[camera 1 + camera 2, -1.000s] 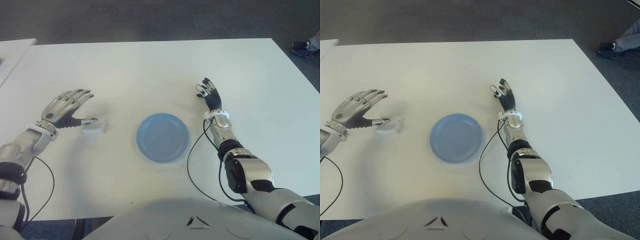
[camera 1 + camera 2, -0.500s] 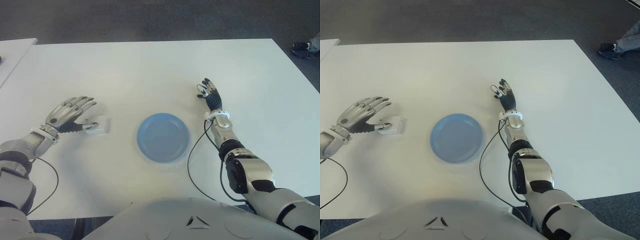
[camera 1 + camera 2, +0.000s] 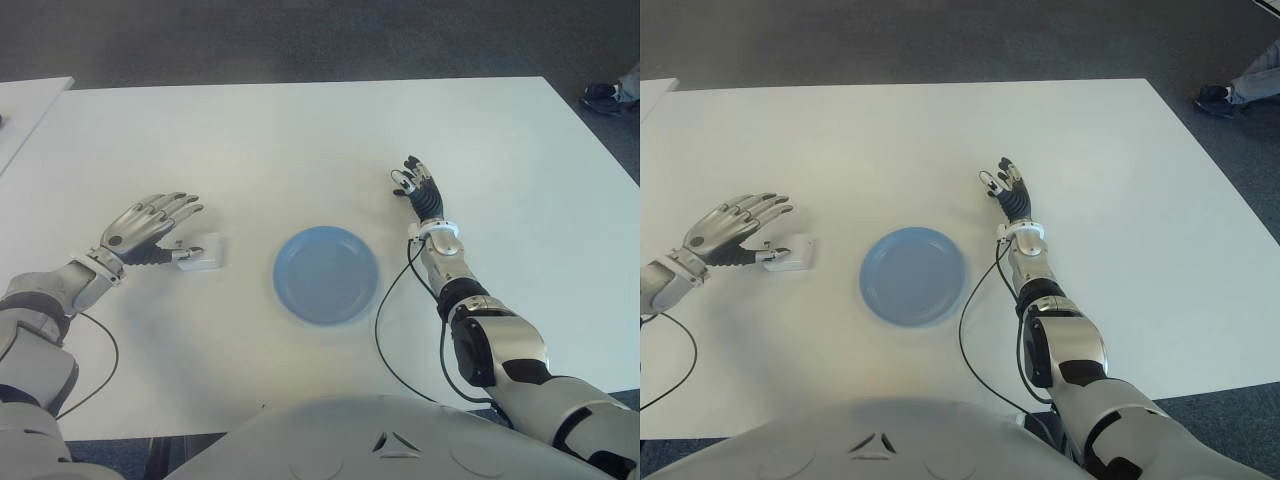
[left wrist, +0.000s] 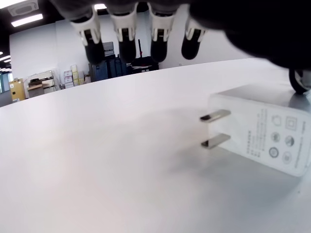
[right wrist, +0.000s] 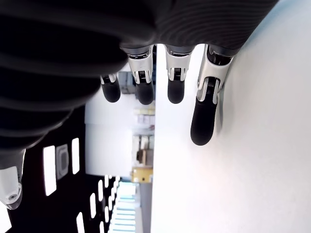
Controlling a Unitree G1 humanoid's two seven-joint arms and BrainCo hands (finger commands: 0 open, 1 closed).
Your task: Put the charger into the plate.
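Note:
A small white charger [image 3: 204, 255] lies on the white table [image 3: 300, 150], left of the blue plate [image 3: 326, 273], which has nothing in it. My left hand [image 3: 180, 232] is just left of the charger, fingers spread above it and the thumb tip against its near left side. In the left wrist view the charger [image 4: 265, 133] lies flat with its two prongs [image 4: 214, 128] pointing out, and the fingertips [image 4: 126, 39] hover above the table without closing on it. My right hand [image 3: 418, 186] shows right of the plate with its fingers stretched out.
A black cable [image 3: 385, 325] runs from my right forearm across the table beside the plate's right rim. Another cable [image 3: 100, 365] hangs from my left wrist. A second table's corner [image 3: 25, 100] shows at the far left, a person's shoe [image 3: 602, 95] at the far right.
My left hand has moved right and sunk lower toward the table. The charger has slid a little toward the plate with the thumb against it. The right arm has stayed still.

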